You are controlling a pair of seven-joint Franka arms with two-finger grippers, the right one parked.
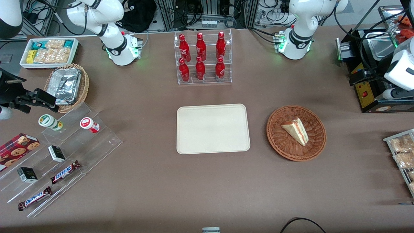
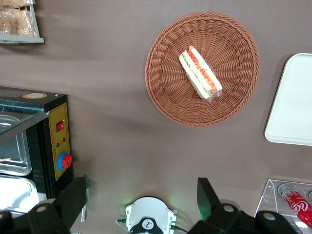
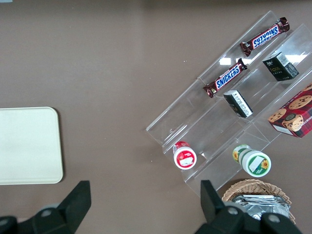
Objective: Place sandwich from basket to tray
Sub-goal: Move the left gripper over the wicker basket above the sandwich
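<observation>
Sandwich [image 1: 296,130] lay in basket [image 1: 296,132] beside bare tray [image 1: 213,128] on desk [image 1: 207,181], end effector [image 2: 141,200] hung high above (fingers spread wide, holding nothing).

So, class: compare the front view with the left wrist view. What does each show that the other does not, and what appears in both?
Only the front view shows the whole tray, the full rack of six red bottles, the foil-filled tan basket and the Snickers bars.

Only the left wrist view shows the left gripper up close, open, held high above the bare table near the arm's base and away from the basket.

Both show the sandwich lying in the reddish-brown basket, the black appliance with the yellow panel, and part of the tray.
</observation>
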